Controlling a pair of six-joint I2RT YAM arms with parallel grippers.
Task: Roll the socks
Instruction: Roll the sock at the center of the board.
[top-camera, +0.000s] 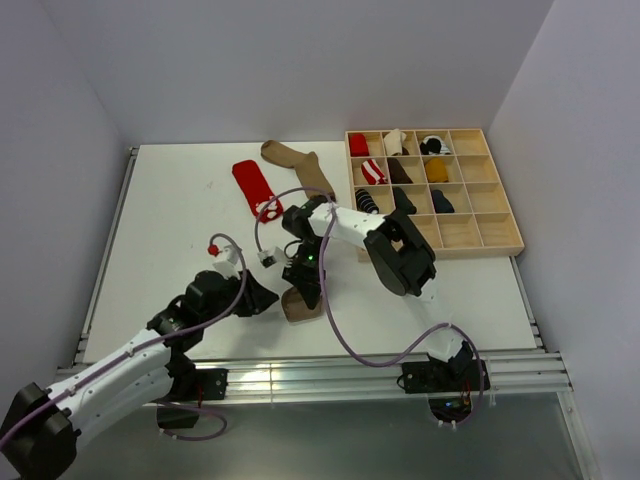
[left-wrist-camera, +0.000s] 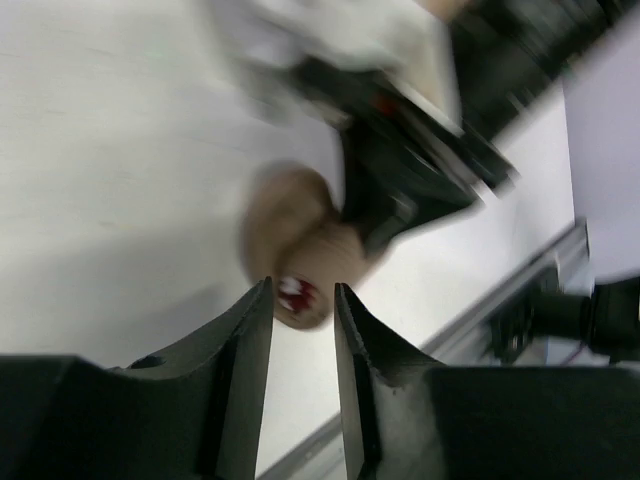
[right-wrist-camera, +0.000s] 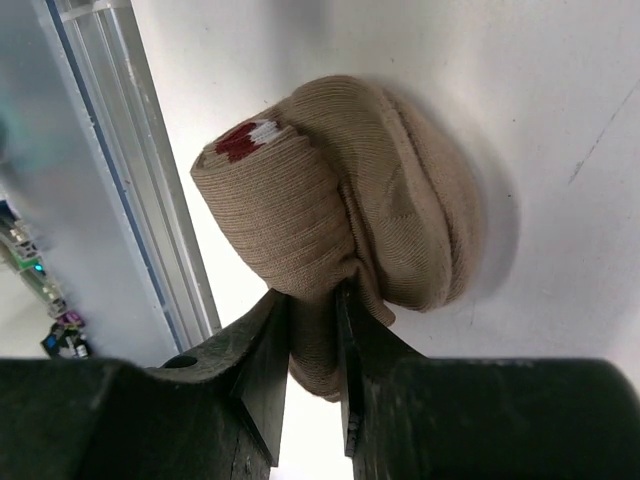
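- where i look through the right wrist camera, the tan sock (right-wrist-camera: 340, 230) is bunched into a roll, its maroon-white cuff showing, near the front edge of the tabletop (top-camera: 170, 220).
- my right gripper (right-wrist-camera: 312, 300) is clenched on its fabric.
- my left gripper (left-wrist-camera: 303, 290) is released, jaws apart, just beside the roll.
- the red sock (top-camera: 252, 185) and brown sock (top-camera: 298, 165) lie flat farther back.

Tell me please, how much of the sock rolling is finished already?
Done: several rolled socks sit in the wooden box. In hand: the right claw pinches the partly rolled tan sock. Remaining: the red sock and brown sock lie flat, unrolled.
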